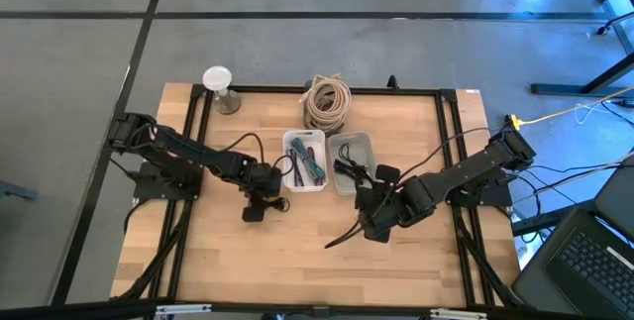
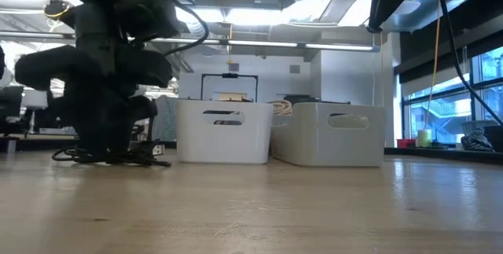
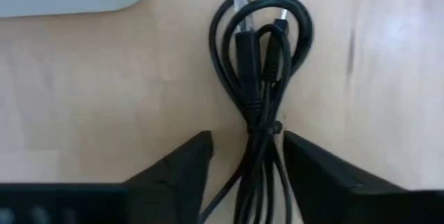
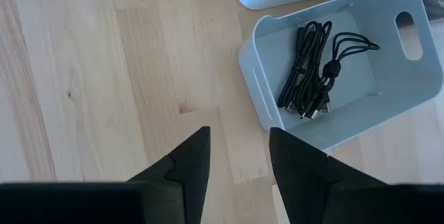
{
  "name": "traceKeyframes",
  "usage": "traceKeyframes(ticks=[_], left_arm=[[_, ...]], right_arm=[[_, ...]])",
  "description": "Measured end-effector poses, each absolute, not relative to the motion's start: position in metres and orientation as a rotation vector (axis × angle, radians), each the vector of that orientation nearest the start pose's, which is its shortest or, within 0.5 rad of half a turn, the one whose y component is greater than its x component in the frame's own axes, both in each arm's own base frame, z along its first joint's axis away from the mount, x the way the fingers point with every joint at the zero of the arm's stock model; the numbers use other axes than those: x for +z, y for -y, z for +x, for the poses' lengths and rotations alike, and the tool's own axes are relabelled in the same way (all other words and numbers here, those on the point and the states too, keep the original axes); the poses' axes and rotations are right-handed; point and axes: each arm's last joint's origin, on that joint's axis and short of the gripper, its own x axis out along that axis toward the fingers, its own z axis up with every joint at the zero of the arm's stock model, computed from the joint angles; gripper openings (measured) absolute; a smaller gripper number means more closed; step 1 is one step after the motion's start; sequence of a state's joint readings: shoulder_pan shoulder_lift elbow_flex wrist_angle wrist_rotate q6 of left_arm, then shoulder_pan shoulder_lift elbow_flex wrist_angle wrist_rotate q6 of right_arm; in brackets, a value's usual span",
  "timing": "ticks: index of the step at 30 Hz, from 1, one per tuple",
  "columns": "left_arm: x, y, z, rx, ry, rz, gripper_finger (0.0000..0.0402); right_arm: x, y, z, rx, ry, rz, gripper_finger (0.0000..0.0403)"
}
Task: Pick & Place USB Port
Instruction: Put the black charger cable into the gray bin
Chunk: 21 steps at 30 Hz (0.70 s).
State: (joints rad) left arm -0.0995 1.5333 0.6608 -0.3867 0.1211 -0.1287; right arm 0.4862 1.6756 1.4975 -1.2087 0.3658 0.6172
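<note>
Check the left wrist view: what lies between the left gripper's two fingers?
A coiled black USB cable lies on the wooden table; its bundled strands run between the left gripper's open fingers, not yet clamped.

Smooth pale wood table (image 1: 297, 251), matt white plastic bins (image 2: 222, 130), glossy black cable (image 3: 260, 64)

Black coiled USB cable (image 3: 260, 78) flat on the wooden table; another bundle (image 4: 316, 68) inside the white bin (image 4: 277, 106)

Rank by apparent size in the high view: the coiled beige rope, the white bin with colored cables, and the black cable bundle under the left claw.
1. White bin and coiled beige rope: too similar to rank.
2. Black cable bundle, mostly hidden by the left claw.
</note>
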Motion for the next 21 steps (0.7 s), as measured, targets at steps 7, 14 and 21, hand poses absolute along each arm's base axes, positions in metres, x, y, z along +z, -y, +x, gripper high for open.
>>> traceKeyframes(ticks=[7,14,21], left_arm=[[0.127,0.033,0.241,-0.07,-1.265,-0.089,0.002],[0.143,0.046,0.226,-0.096,-1.267,-0.127,0.0016],[0.19,0.071,0.205,-0.026,-1.004,-0.048,0.0015]], right_arm=[[0.289,-0.139,0.285,-0.28,-1.215,-0.045,0.0151],[0.288,-0.139,0.285,-0.276,-1.217,-0.052,0.0151],[0.289,-0.139,0.286,-0.274,-1.205,-0.058,0.0151]])
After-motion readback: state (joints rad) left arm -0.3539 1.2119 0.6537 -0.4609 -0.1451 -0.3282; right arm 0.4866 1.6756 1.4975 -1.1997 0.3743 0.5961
